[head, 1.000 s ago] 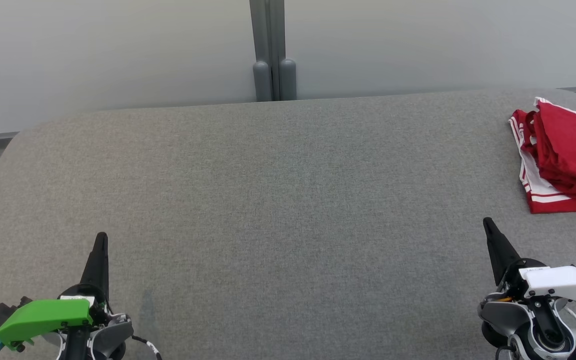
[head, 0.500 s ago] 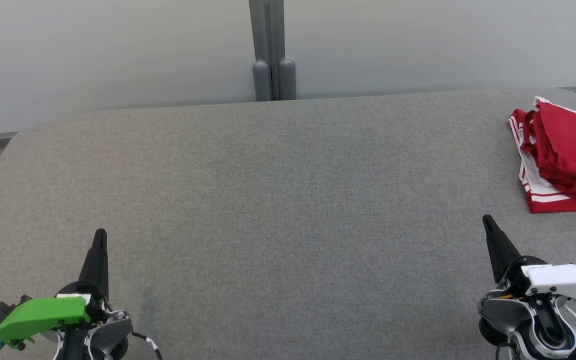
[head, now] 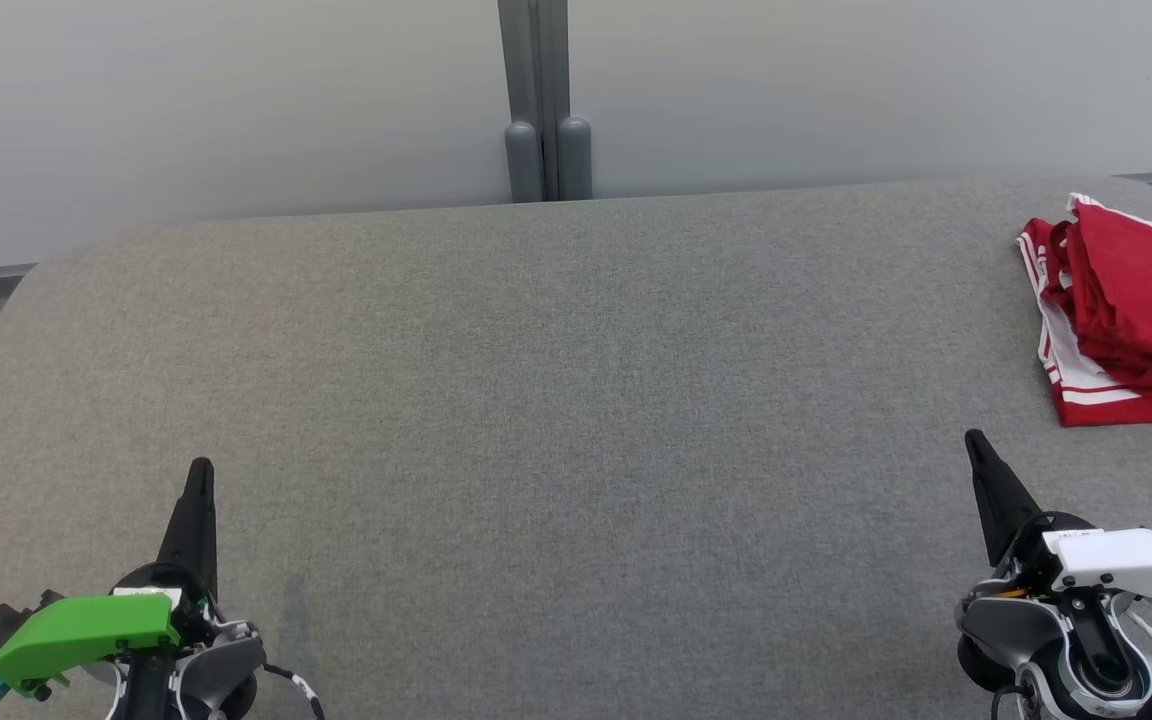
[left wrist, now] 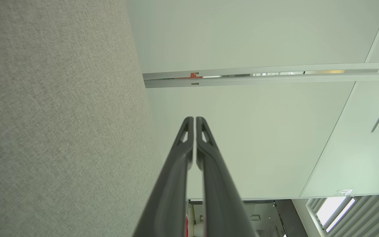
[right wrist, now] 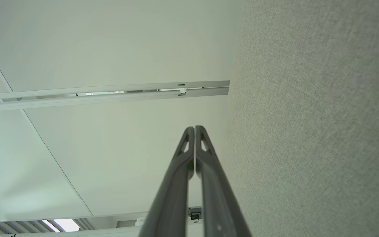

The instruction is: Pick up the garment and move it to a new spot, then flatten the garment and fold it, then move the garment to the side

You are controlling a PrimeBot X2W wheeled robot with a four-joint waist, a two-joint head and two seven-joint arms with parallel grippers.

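The garment (head: 1136, 305), red with white stripes, lies folded at the far right edge of the grey padded surface (head: 556, 400) in the head view. My left gripper (head: 200, 468) rests at the lower left, shut and empty, far from the garment. At the lower right my right gripper (head: 972, 440) is shut and empty too, a short way in front of and to the left of the garment. Each wrist view shows its own fingers pressed together, left gripper (left wrist: 194, 118) and right gripper (right wrist: 194, 127), beside the grey fabric.
A pale wall with a grey vertical post (head: 544, 100) runs behind the padded surface. The surface rounds off at its far left corner (head: 26, 290). Wide bare fabric lies between the two grippers.
Both grippers have kept still since a second ago. The garment has stayed where it was.
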